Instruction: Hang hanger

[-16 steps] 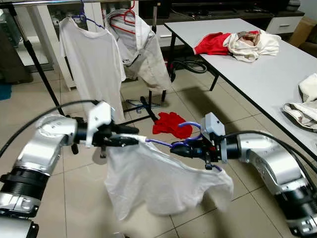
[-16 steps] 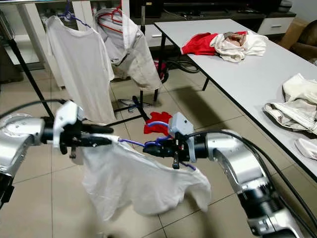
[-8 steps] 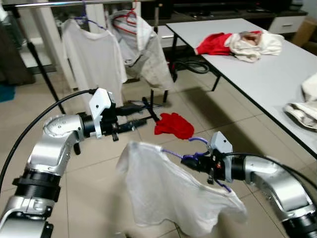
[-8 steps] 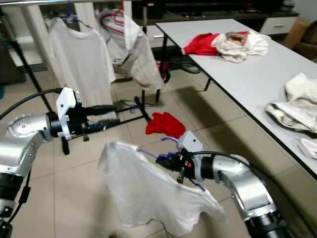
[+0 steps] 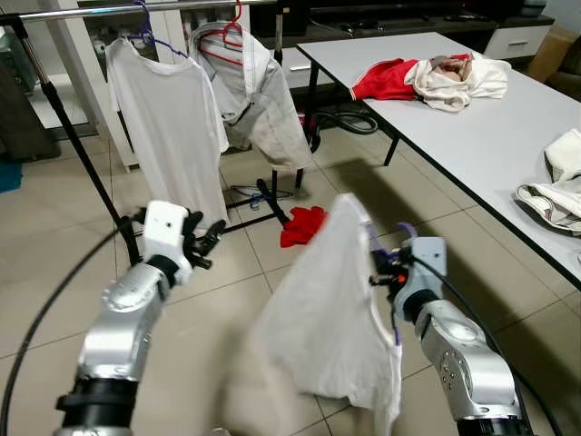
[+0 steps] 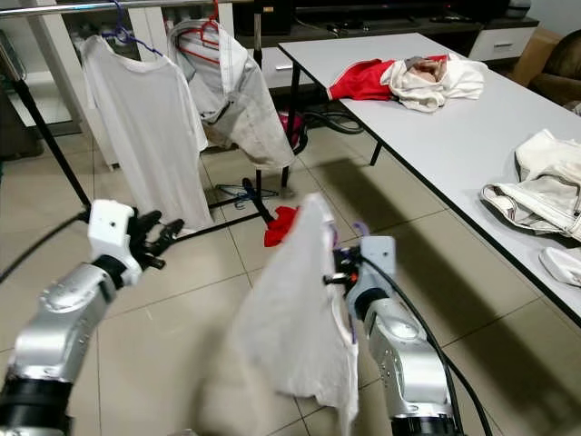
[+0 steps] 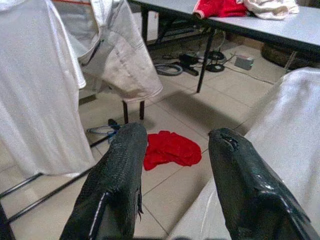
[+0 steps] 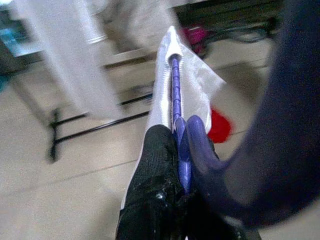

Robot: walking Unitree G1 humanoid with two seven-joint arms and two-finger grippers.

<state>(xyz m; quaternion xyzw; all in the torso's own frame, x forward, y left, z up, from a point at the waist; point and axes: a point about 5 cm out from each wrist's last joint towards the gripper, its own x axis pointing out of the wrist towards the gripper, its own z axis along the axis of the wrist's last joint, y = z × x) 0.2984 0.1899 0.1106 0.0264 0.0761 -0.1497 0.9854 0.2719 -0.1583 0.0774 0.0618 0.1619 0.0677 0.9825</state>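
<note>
Purple hanger (image 8: pixel 174 90) lengthwise from right tool (image 8: pixel 172 165)

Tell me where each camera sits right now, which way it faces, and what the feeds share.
Left and right eye views: on the head, looking down and forward at the clothes rack and table; both silver arms show.
Left wrist view: along the open left gripper, toward the red cloth on the floor.
Right wrist view: along the right gripper, shut on the purple hanger carrying the white shirt.
All share the white shirt and red cloth.

purple hanger (image 8: pixel 174 107) mostly under shirt (image 5: pixel 331 309), bkgd blurred
</note>
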